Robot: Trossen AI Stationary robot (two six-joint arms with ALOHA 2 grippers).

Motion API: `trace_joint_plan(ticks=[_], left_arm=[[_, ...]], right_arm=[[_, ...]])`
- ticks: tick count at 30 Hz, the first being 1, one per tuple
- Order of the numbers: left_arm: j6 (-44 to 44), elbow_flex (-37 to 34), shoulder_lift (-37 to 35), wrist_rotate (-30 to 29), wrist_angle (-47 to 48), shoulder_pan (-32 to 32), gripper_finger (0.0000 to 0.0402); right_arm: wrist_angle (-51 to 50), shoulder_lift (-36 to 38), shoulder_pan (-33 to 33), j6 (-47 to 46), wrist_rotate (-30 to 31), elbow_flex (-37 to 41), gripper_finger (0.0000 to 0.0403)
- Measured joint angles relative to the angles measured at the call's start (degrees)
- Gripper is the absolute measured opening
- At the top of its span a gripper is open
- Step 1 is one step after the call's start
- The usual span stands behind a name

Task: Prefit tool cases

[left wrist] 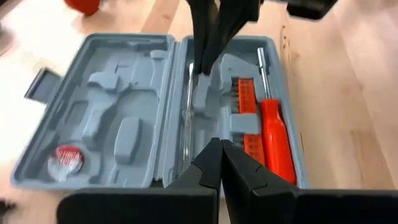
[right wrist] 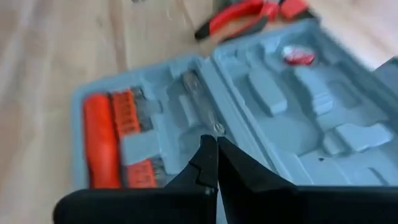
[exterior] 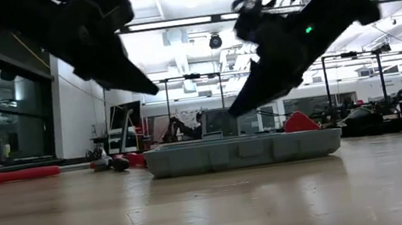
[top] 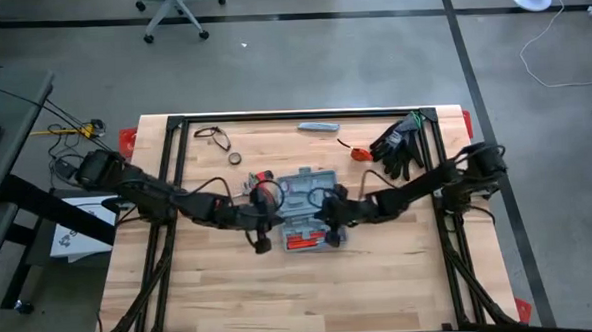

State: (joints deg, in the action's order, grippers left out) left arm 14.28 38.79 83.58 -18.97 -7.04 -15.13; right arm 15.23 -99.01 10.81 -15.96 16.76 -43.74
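Note:
The blue-grey tool case (top: 306, 211) lies open flat on the wooden table's middle, seen also in the low view (exterior: 242, 152). Its near half (left wrist: 261, 118) holds a red-handled screwdriver (left wrist: 277, 140) and red bits. Its far half (left wrist: 112, 118) shows empty moulded slots and a red round sticker. My left gripper (top: 262, 240) (left wrist: 221, 155) is shut and hangs above the case's left end. My right gripper (top: 332, 232) (right wrist: 214, 149) is shut and hangs over the case's right part, near the hinge line. In the low view both sets of fingertips stand clear above the case.
Red-handled pliers (top: 261, 177) (right wrist: 249, 15) lie just beyond the case's far left corner. Black gloves (top: 400, 141) lie at the far right, with a small red object (top: 359, 153) beside them. A slim grey bar (top: 318, 127) lies by the far edge and a small roll (top: 235, 159) at the far left.

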Motion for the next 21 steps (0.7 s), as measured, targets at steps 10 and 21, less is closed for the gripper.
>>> trace_joint_plan(ticks=[10,21], left_arm=[[1.66,-2.36,-0.12,-4.14,-0.66,-1.18,0.0],[1.64,-2.54,0.1,-4.85,-0.52,-1.14,0.0]], right_arm=[[-4.9,-11.17,-3.89,0.55,-3.76,-9.77,0.0],[-8.79,-12.91,-4.09,1.68,-5.24,-12.5,0.0]])
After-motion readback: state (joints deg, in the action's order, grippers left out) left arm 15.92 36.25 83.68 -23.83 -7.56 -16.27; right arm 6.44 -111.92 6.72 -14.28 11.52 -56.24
